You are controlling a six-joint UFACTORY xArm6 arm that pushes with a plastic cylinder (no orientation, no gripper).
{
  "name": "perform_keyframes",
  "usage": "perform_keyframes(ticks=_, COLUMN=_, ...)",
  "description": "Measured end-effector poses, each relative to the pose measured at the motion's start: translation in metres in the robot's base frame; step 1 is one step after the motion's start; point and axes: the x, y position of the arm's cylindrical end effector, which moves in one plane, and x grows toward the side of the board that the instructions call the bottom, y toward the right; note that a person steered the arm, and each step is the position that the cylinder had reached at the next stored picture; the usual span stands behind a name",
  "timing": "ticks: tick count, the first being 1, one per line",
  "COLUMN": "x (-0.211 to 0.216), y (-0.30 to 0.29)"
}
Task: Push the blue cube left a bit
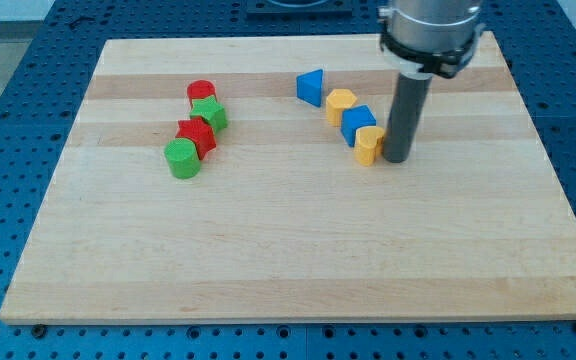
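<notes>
Item, worktop (pixel 298 270): pale wooden board carrying eight blocks in two clusters. Item, your rod: there is no gripper to open or close, only my tip (pixel 396 158), resting just right of the lower yellow block (pixel 369 145), seemingly touching it. Item, task piece: blue cube (pixel 359 122), in the right-hand diagonal row, wedged between the upper yellow block (pixel 341 103) above-left and the lower yellow block below-right. Risk, as you should judge it: a leftward push from the tip's present spot would likely strike the lower yellow block first, driving it along or skewing the row rather than moving the cube cleanly; you would need the tip level with the cube's right face. Further risk: the upper yellow block and blue triangular block (pixel 311 87) could be shunted too. Item, left cluster: red cylinder (pixel 201 91), green star-like block (pixel 209 113), red star-like block (pixel 196 134), green cylinder (pixel 182 158), well apart.
</notes>
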Motion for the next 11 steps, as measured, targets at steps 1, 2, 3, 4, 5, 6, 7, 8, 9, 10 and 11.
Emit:
perform_keyframes(ticks=1, x=0.0, y=-0.034)
perform_keyframes(ticks=2, x=0.0, y=-0.058)
perform_keyframes(ticks=3, x=0.0, y=-0.066)
perform_keyframes(ticks=4, x=0.0, y=-0.05)
perform_keyframes(ticks=5, x=0.0, y=-0.001)
perform_keyframes(ticks=6, x=-0.016, y=0.037)
perform_keyframes(ticks=7, x=-0.035, y=0.039)
perform_keyframes(ticks=8, x=-0.044, y=0.019)
perform_keyframes(ticks=9, x=-0.046, y=-0.004)
perform_keyframes(ticks=10, x=-0.046, y=-0.026)
perform_keyframes(ticks=11, x=-0.047, y=-0.035)
